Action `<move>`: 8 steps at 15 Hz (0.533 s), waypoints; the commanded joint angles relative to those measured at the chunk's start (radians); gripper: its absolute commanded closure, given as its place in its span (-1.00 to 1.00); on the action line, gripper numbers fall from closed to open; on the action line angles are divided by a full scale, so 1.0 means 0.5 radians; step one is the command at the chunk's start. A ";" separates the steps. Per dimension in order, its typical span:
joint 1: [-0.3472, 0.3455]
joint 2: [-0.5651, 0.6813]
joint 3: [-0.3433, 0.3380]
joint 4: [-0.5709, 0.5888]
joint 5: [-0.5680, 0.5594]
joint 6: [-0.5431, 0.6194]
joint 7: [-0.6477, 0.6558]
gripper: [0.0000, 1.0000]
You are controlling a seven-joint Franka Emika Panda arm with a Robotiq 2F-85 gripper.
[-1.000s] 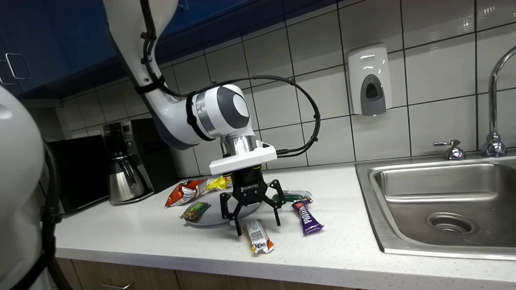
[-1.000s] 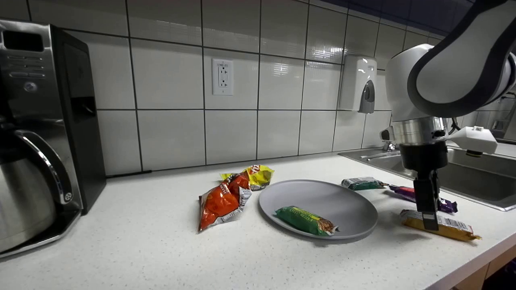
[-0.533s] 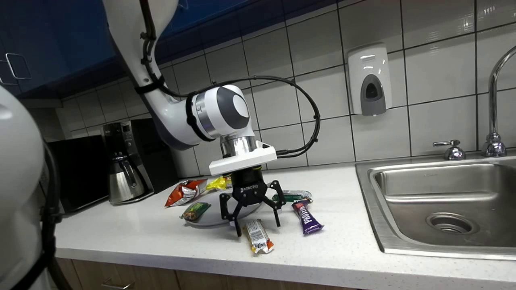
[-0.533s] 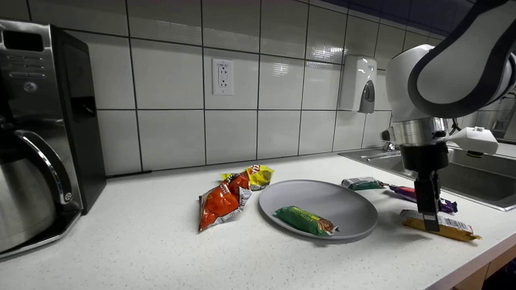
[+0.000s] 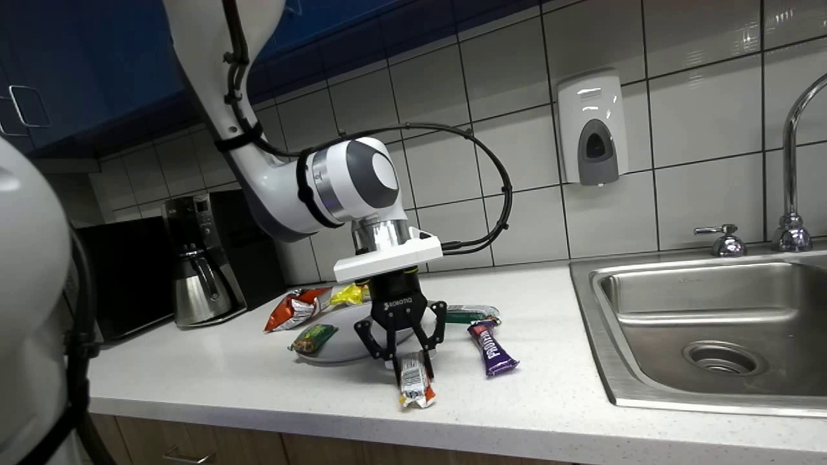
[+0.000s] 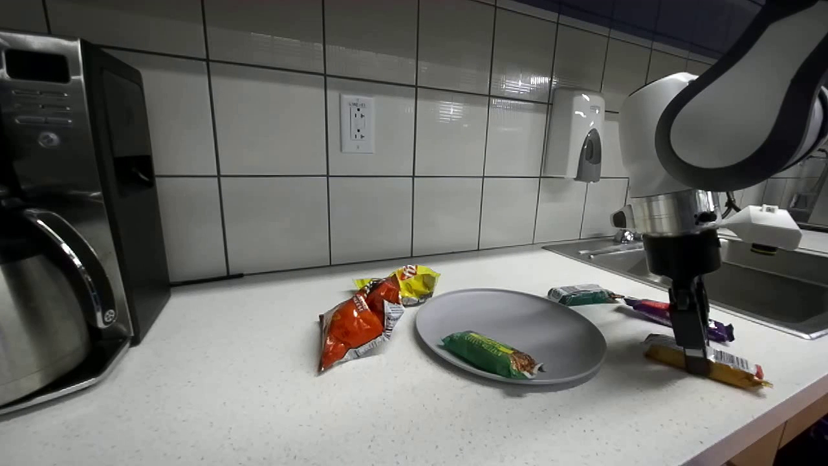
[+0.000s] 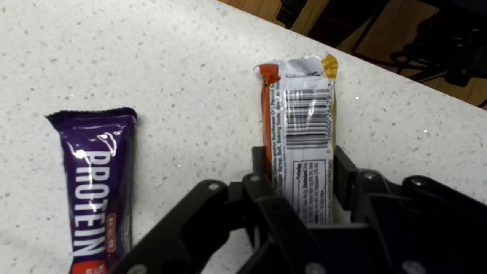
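My end effector [image 5: 414, 380] points down over the table [image 5: 291, 387], its 2 fingers [image 7: 344, 179] closed on the long sides of a yellow-wrapped bar [image 7: 302, 140]. That bar lies flat near the table's front edge, its white label and barcode facing up. Toward the steel sink [image 5: 597, 323], apart from the grip, I see a purple bar [image 7: 97, 186] lettered PROTEIN. A green-and-silver bar [image 6: 582, 294] lies behind it; I cannot tell whether their ends touch. On the gripped bar's other side is a round grey plate [image 6: 517, 310], with 1 green-wrapped bar [image 6: 488, 355] resting near its rim. Beyond the plate, in both exterior views, a red bag [image 6: 356, 327] and a yellow bag [image 6: 417, 281] lie close together. Past them stands a coffee maker [image 5: 200, 284]; a soap dispenser [image 5: 591, 126] hangs on the tiled wall [image 5: 601, 219].
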 commanded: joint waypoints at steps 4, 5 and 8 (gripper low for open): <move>0.024 -0.081 0.034 -0.036 -0.007 -0.025 -0.041 0.65; 0.032 -0.091 0.039 -0.030 -0.010 -0.043 -0.036 0.65; 0.054 -0.125 0.059 -0.014 -0.020 -0.091 -0.020 0.65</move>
